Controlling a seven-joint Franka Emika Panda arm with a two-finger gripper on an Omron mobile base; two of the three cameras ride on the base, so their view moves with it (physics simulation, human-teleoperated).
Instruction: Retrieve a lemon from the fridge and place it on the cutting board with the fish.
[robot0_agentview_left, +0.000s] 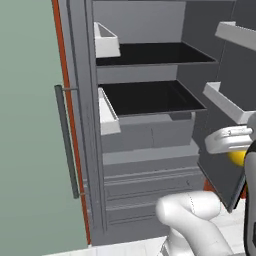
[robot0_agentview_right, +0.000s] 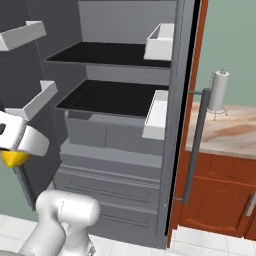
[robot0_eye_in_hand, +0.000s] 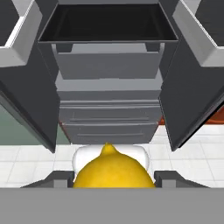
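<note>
In the left base view, the fridge (robot0_agentview_left: 150, 115) is seen open at centre, its black shelves and white door bins bare; no writing can be read. At the right edge the lemon (robot0_agentview_left: 238, 156), bright yellow, is partly hidden under the white hand. In the right base view the lemon (robot0_agentview_right: 15, 158) shows at the left edge, below the hand. In the hand view the lemon (robot0_eye_in_hand: 113, 171), with a pointed tip, is held at bottom centre by the gripper (robot0_eye_in_hand: 113, 178), the fingers part-closed against its sides.
</note>
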